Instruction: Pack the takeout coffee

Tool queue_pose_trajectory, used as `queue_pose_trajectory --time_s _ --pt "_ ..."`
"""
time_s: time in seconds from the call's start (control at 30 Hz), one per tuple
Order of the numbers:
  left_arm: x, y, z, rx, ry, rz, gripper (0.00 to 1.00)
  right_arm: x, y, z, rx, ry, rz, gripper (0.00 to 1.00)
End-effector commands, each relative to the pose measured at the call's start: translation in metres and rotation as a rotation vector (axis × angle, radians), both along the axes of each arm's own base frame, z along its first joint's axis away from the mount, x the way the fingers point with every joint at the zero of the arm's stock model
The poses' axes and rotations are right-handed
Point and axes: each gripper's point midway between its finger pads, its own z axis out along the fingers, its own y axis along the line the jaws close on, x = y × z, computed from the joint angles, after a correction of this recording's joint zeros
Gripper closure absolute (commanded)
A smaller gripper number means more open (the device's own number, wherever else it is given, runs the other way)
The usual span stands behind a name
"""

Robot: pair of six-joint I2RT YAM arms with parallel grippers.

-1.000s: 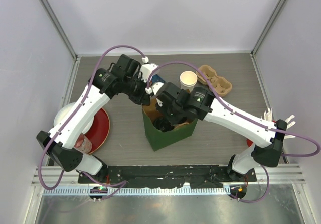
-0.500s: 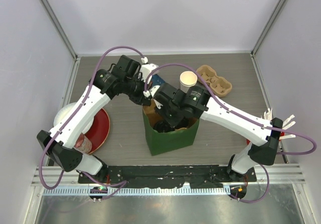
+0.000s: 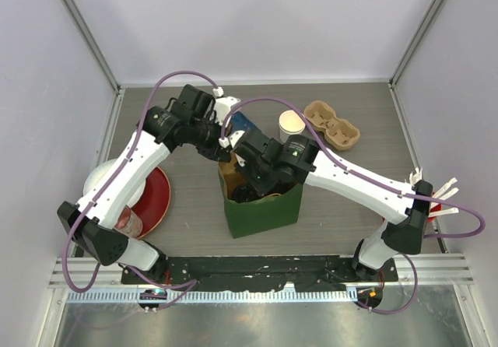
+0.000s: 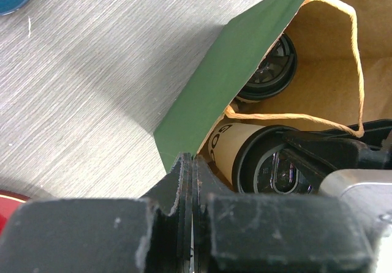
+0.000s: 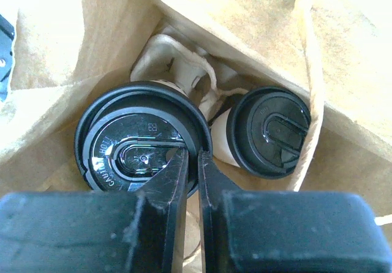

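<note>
Grey wood-grain table [image 3: 187,230] between white walls carries the green bag [image 3: 264,211], which stands upright in the middle with both arms meeting at its mouth. Your left gripper [image 4: 190,166] is clamped on the bag's left edge and holds the mouth open. Your right gripper [image 5: 191,160] reaches down inside, its fingers pinched on the rim of the black lid [image 5: 144,147] of one coffee cup [image 4: 225,139]. A second cup [image 5: 269,132], also lidded, sits just beside it deeper in the bag, with a pulp carrier [image 5: 174,56] showing behind them.

A pinch on a lid rim is probably a weak hold, so lower straight and slowly; any sideways drag could pop the lid. You cannot tell from here whether the cup's base is seated, so feel for the bottom before you let go. Watch the twine handle [image 4: 355,52], which loops close to your right fingers. Hold the left pinch steady so the wall does not fold inward.
</note>
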Motion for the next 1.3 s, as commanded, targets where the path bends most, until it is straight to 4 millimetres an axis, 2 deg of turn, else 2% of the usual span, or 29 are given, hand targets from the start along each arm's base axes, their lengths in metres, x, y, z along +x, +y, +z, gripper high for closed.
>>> queue_pose_trajectory --time_s 0.0,0.17,0.53,0.63,0.8,0.93,1.27 --pt "-0.022 -0.031 0.039 -0.165 -0.065 -0.153 1.0 0.018 0.024 -0.022 0.033 -0.016 -0.017 0.99" --pt "-0.02 -0.029 0.038 -0.154 -0.079 -0.154 1.0 0.015 0.025 -0.037 0.032 0.008 -0.012 0.99" --pt "-0.026 -0.03 0.034 -0.15 -0.083 -0.178 1.0 0.015 0.03 -0.046 0.036 0.017 -0.014 0.99" --pt "-0.027 -0.031 0.033 -0.147 -0.078 -0.183 1.0 0.022 0.033 -0.04 0.054 -0.01 -0.038 0.99" --pt "-0.03 -0.029 0.033 -0.145 -0.077 -0.19 1.0 0.035 0.019 -0.044 0.007 -0.087 -0.093 0.99" --pt "-0.03 -0.027 0.037 -0.144 -0.095 -0.188 1.0 0.03 0.021 -0.055 0.02 -0.073 -0.058 0.99" --pt "-0.029 -0.028 0.038 -0.147 -0.101 -0.192 1.0 0.023 0.024 -0.064 0.03 -0.042 -0.025 0.99"
